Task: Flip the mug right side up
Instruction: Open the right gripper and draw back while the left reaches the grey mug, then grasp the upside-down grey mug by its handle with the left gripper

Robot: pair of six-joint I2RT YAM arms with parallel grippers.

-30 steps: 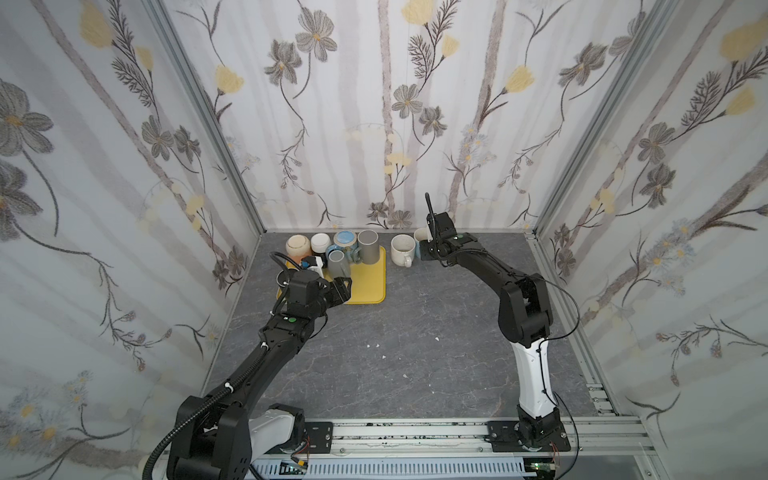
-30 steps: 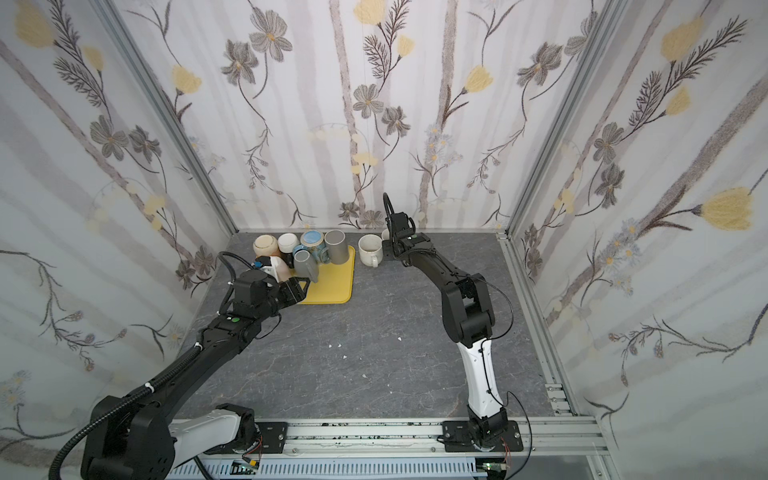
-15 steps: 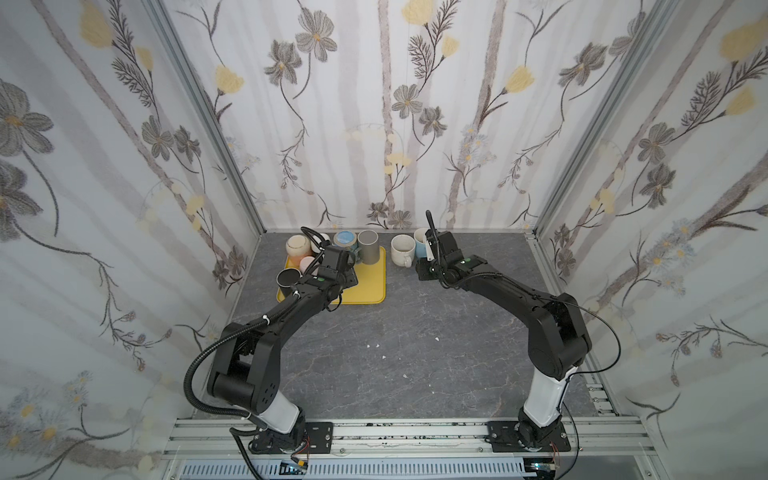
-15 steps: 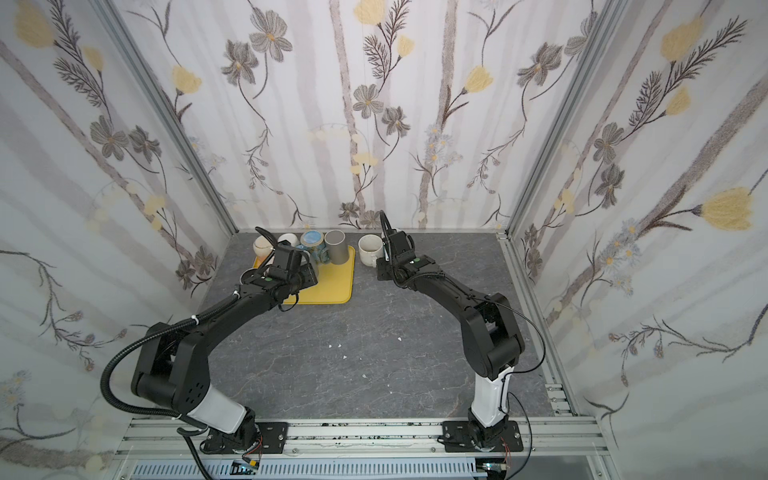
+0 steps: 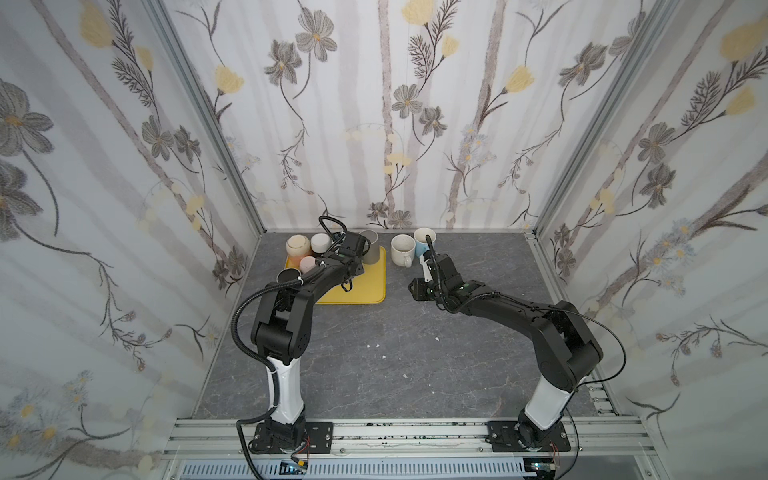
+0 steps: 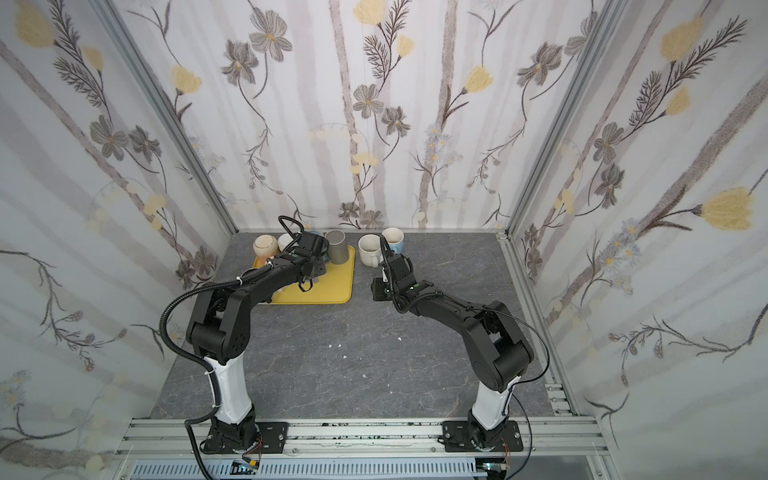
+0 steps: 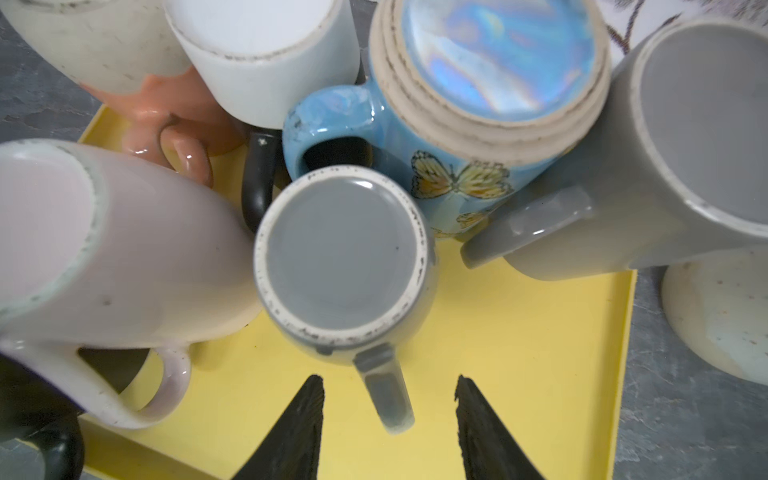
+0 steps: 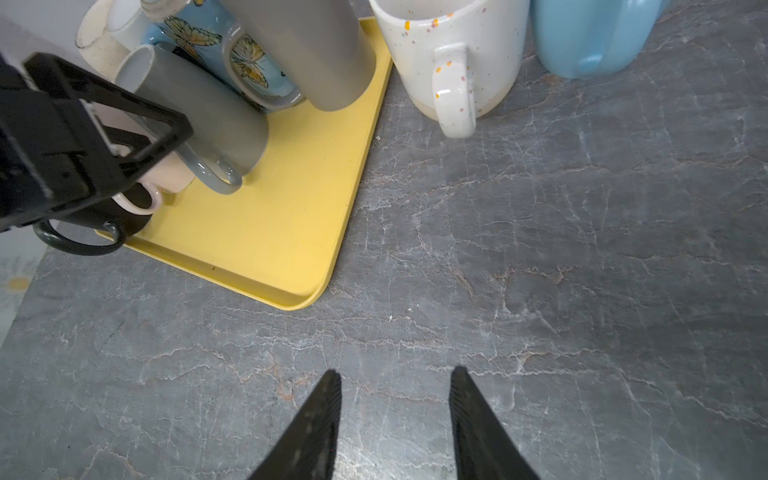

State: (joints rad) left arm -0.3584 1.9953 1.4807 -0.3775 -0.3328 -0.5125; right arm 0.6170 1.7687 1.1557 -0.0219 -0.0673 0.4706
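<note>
Item: small grey mug [image 7: 343, 266], upside down on the yellow tray [image 7: 519, 353], handle [image 7: 384, 390] lying between the spread, non-touching fingers of the left gripper [image 7: 388, 399].

Crowding it: butterfly mug [image 7: 478, 124], tall grey mug [image 7: 665, 166], pale pink mug [image 7: 124, 257], white mug [image 7: 257, 54], peach mug [image 7: 166, 124], all inverted; a black handle [image 7: 259, 178] between.

Off-tray: speckled cream mug [image 8: 453, 58] and light blue mug [image 8: 590, 33], upright.

Right gripper [image 8: 395, 395]: fingers spread, empty, over the bare grey table [image 8: 540, 249].
</note>
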